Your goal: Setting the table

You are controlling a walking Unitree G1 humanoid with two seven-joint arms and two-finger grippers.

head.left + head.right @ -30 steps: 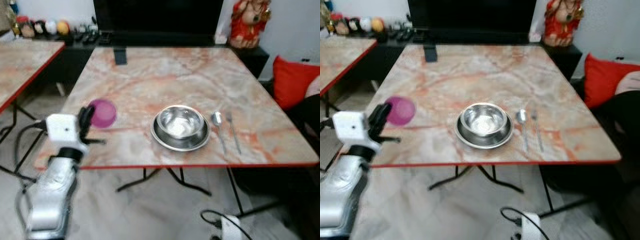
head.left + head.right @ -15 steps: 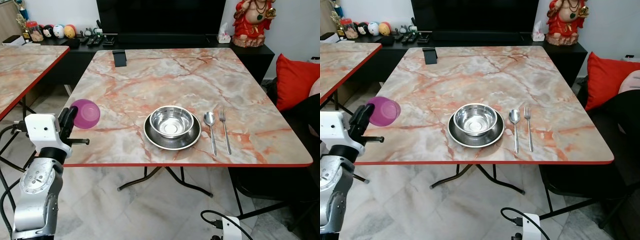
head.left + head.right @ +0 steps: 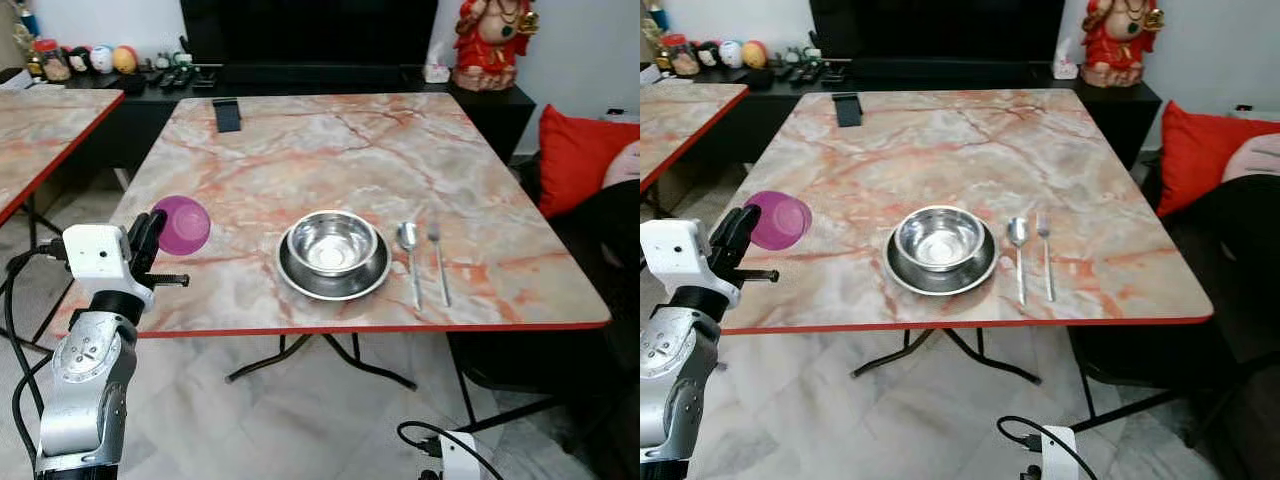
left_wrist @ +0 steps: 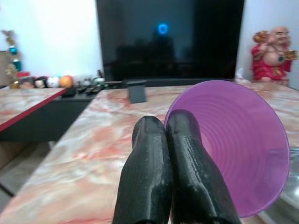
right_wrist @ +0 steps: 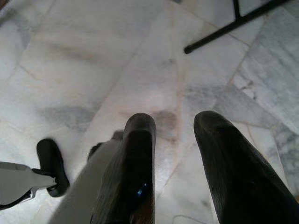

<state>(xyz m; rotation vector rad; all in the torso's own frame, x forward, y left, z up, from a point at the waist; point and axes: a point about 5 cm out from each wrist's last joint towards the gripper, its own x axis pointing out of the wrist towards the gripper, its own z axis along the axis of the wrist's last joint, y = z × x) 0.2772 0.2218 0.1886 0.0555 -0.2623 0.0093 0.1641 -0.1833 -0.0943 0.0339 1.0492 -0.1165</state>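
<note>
My left gripper (image 3: 155,237) is shut on the rim of a purple cup (image 3: 183,224), holding it tilted well above the left edge of the marble table (image 3: 330,150). In the left wrist view the two fingers (image 4: 154,154) press together against the cup (image 4: 233,149). A steel bowl (image 3: 332,243) sits in a steel plate (image 3: 300,284) near the table's front. A spoon (image 3: 410,252) and a fork (image 3: 438,262) lie side by side to the right of the plate. My right gripper (image 5: 180,126) hangs open over the floor tiles.
A second marble table (image 3: 50,130) stands to the left. A black stand (image 3: 228,114) sits at the table's far left. Behind are a dark TV cabinet and a red statue (image 3: 490,45). A red cushion (image 3: 580,160) and a black chair are at the right. A cable lies on the floor (image 3: 430,440).
The camera has shifted and the blur has cleared. My left gripper still holds the purple cup, now slightly closer to the bowl than half a second ago.
</note>
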